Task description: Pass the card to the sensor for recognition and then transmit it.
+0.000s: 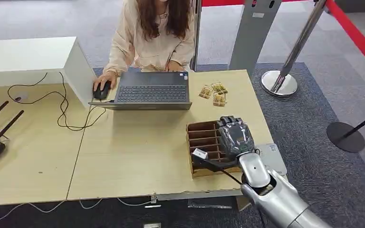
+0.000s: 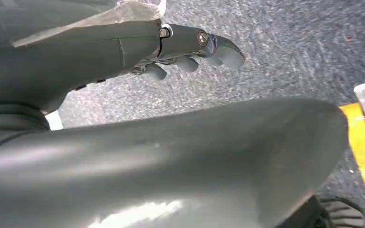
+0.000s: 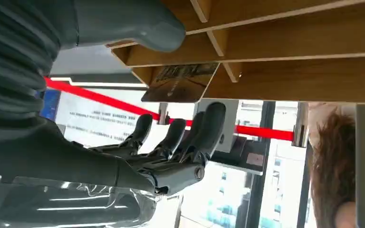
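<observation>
Hovering my open right hand [image 1: 236, 135] over the card [image 3: 180, 83] in the slotted wooden rack [image 1: 203, 137], I risked my fingers [image 3: 204, 128] snagging a divider, jamming it.

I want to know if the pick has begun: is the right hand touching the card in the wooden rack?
Apart. In the right wrist view, background shows between the right hand's fingers and the card sticking out of the wooden rack.

The right hand [image 1: 235, 135] hangs over the slotted wooden rack [image 1: 204, 142] at lower right of the frame. Bare surface [image 1: 138, 152] lies open to its left. A laptop [image 1: 149, 90] and small packets [image 1: 215, 92] block the upper middle.
</observation>
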Available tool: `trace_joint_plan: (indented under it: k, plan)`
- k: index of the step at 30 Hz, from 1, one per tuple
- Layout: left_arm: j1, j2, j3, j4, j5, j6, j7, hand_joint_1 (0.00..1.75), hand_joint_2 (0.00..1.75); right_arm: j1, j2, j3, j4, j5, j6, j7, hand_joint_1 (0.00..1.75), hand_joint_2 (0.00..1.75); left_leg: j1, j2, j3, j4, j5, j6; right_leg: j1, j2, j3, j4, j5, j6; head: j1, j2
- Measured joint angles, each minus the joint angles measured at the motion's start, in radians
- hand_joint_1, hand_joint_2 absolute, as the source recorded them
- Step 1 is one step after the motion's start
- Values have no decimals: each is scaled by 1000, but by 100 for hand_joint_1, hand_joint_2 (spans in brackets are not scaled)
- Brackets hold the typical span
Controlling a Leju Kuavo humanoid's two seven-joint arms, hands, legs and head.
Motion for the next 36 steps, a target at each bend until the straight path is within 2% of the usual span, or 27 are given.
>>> trace_joint_plan:
  k: [1,2,3,4,5,7,8,14,21,26,36]
  plan:
    - [0,0,1,0,3,-3,-6,0,0,0,1,2,0,7,2,0,89,175,0,0,0,0,0,0,0,0,0,0,0,0,0,0]
    - [0,0,2,0,8,-4,-10,0,0,0,2,4,0,9,2,0,98,175,0,0,0,0,0,0,0,0,0,0,0,0,0,0]
    - [0,-1,4,0,12,-6,-13,0,0,0,3,6,0,12,2,0,98,175,0,0,0,0,0,0,0,0,0,0,0,0,0,0]
    - [0,-1,6,0,16,-8,-16,0,0,0,4,7,0,15,2,0,120,175,0,0,0,0,0,0,0,0,0,0,0,0,0,0]
    - [0,-1,9,0,19,-9,-19,0,0,0,5,8,0,16,2,0,126,175,0,0,0,0,0,0,0,0,0,0,0,0,0,0]
    - [0,-2,12,0,23,-10,-21,0,0,-1,6,10,2,19,2,0,126,175,0,0,0,0,0,0,0,0,0,0,0,0,0,0]
    - [0,-3,18,0,29,-11,-24,0,0,-3,9,14,6,25,2,-1,119,175,0,0,0,0,0,0,0,0,0,0,0,0,0,0]
    - [1,-7,27,0,28,-16,-27,0,0,-17,23,26,25,48,-3,-4,103,175,0,0,0,0,0,0,0,0,0,0,0,0,0,0]
    - [1,-8,35,0,31,-19,-28,0,0,-22,32,35,39,51,-4,-3,94,175,0,0,0,0,0,0,0,0,0,0,0,0,0,0]
    - [1,-8,41,0,33,-22,-30,0,0,-23,34,35,43,51,-3,1,75,175,0,0,0,0,0,0,0,0,0,0,0,0,0,0]
    - [1,-8,43,0,34,-23,-26,0,0,-33,37,32,40,21,-18,18,56,175,0,0,0,0,0,0,0,0,0,0,0,0,0,0]
